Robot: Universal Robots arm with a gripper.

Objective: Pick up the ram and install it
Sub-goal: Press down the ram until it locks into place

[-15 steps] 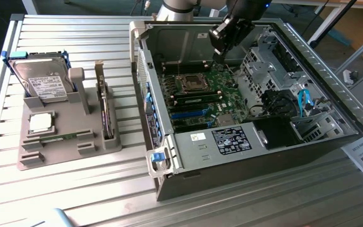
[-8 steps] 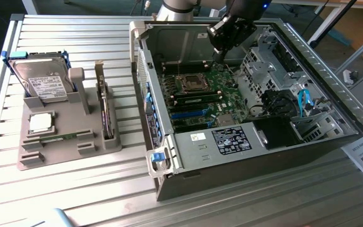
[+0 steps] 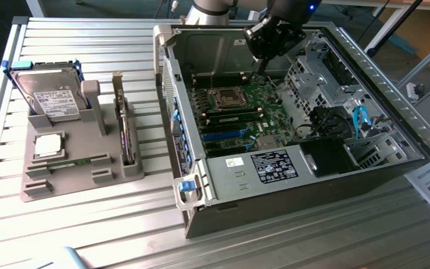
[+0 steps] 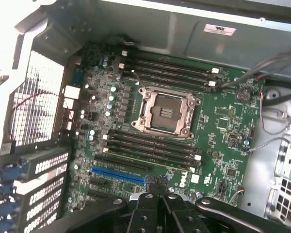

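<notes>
The thin green ram stick (image 4: pixel 150 154) is sitting seated in a motherboard slot just below the empty silver processor socket (image 4: pixel 165 112). The black gripper (image 4: pixel 157 187) is hovering above it, clenched on nothing. Installation is looking done inside the open grey computer case (image 3: pixel 349 168).

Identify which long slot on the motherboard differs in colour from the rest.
The blue expansion slot, beside a bank of memory slots; every other long slot on the board is black.
</notes>
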